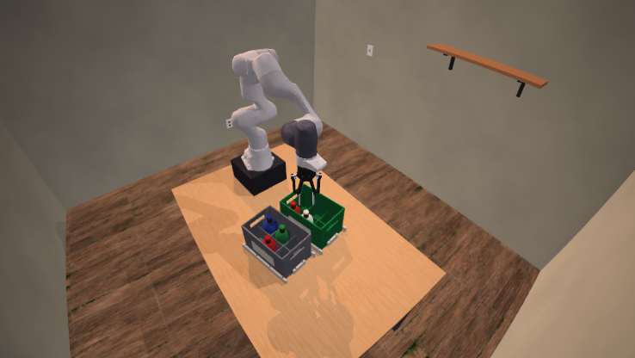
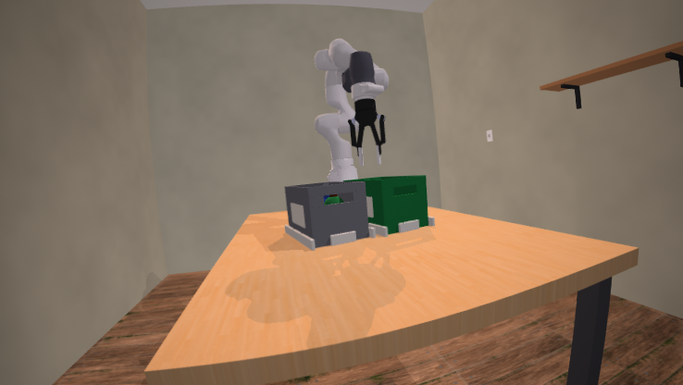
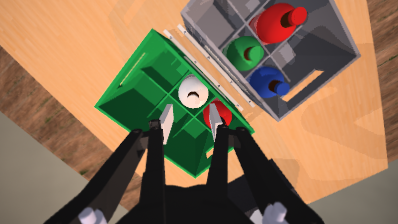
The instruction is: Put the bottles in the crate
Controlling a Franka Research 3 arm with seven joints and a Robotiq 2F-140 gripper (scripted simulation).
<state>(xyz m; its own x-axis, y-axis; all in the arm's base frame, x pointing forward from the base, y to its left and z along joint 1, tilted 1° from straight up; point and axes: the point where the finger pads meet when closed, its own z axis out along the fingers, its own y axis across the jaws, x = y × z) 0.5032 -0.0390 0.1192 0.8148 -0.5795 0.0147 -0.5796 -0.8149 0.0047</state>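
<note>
My gripper [image 1: 306, 200] [image 2: 370, 158] [image 3: 191, 111] is partly open and empty, above the green crate [image 1: 322, 238] [image 2: 403, 208] [image 3: 117, 97]. A white bottle [image 1: 306, 217] [image 3: 193, 86] and a red bottle [image 1: 293, 206] [image 3: 226, 114] stand in that crate's row beside the grey crate [image 1: 288, 268] [image 2: 334, 219] [image 3: 341, 46]. In the wrist view my right finger partly covers this red bottle. The grey crate holds a blue bottle [image 1: 269, 225] [image 3: 264, 82], a green bottle [image 1: 281, 234] [image 3: 240, 53] and another red bottle [image 1: 268, 243] [image 3: 271, 25]. The pick list does not show.
Both crates stand side by side on the wooden table [image 1: 378, 267] [image 2: 478, 253], level, between low white strips [image 1: 267, 264] [image 2: 343, 238]. The gap between them is narrow. The robot's black base block [image 1: 262, 180] is behind them. A wall shelf [image 1: 489, 65] is far off.
</note>
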